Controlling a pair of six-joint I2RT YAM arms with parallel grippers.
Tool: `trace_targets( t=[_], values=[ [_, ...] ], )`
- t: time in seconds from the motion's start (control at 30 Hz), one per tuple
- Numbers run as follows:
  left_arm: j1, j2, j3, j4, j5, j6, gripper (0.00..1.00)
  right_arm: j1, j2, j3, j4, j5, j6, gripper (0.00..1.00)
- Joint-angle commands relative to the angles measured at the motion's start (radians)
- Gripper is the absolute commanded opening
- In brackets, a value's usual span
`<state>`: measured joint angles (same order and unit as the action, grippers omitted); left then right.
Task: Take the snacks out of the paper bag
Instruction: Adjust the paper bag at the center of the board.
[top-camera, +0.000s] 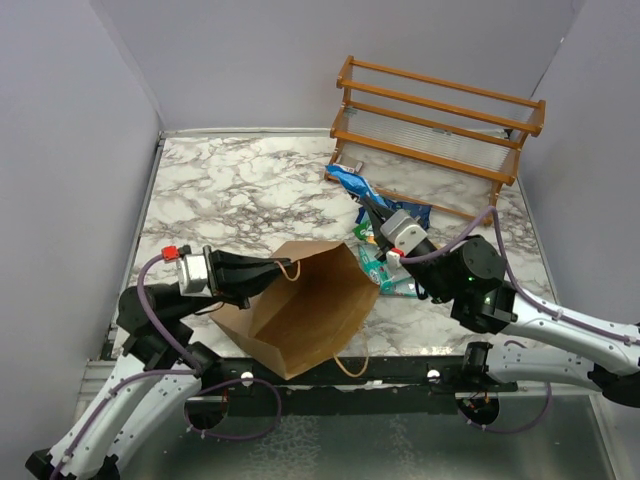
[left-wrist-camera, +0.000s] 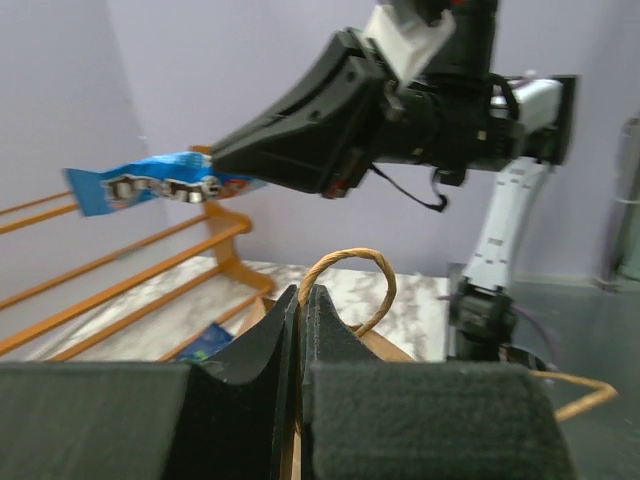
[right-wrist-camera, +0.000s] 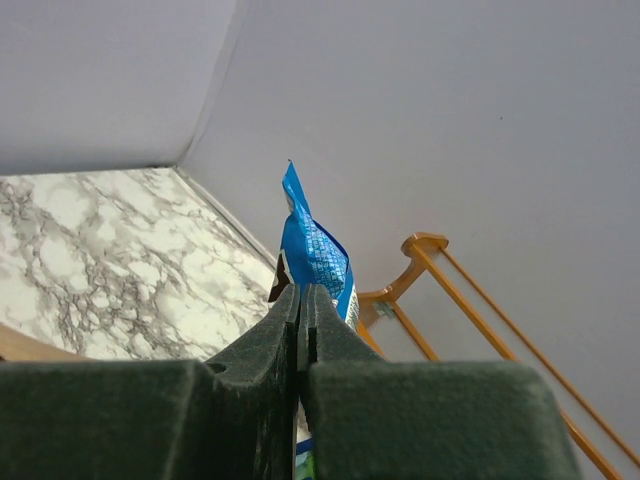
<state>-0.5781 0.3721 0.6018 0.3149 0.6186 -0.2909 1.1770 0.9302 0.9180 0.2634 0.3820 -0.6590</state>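
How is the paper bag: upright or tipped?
Tipped: the paper bag lies on its side, mouth open, left gripper shut on its handle.

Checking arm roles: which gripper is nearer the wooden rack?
Right. The right gripper, shut on a blue packet, is just in front of the wooden rack; the left gripper is farther off, shut on the paper bag's handle.
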Motion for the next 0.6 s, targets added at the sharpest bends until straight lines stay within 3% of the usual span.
trace_targets(
  t=[0.0, 0.13, 0.3, 0.57],
  values=[
    [-0.001, 0.085, 0.009, 0.18, 0.2, -0.137, 0.0, 0.001, -0.026, -0.014, 0.05, 0.035, -0.008, 0.01],
    [-0.001, 0.13, -0.007, 0.253, 0.069, -0.099, 0.0, 0.0, -0.023, -0.007, 0.041, 0.037, -0.01, 0.01],
    [-0.001, 0.186, -0.022, 0.388, -0.36, -0.067, 0.0, 0.001, -0.046, 0.013, 0.068, 0.091, -0.014, 0.01],
    [0.0, 0.474, 0.18, 0.359, -0.668, -0.172, 0.0, 0.001, -0.035, 0.035, 0.165, 0.245, -0.034, 0.01]
  ],
)
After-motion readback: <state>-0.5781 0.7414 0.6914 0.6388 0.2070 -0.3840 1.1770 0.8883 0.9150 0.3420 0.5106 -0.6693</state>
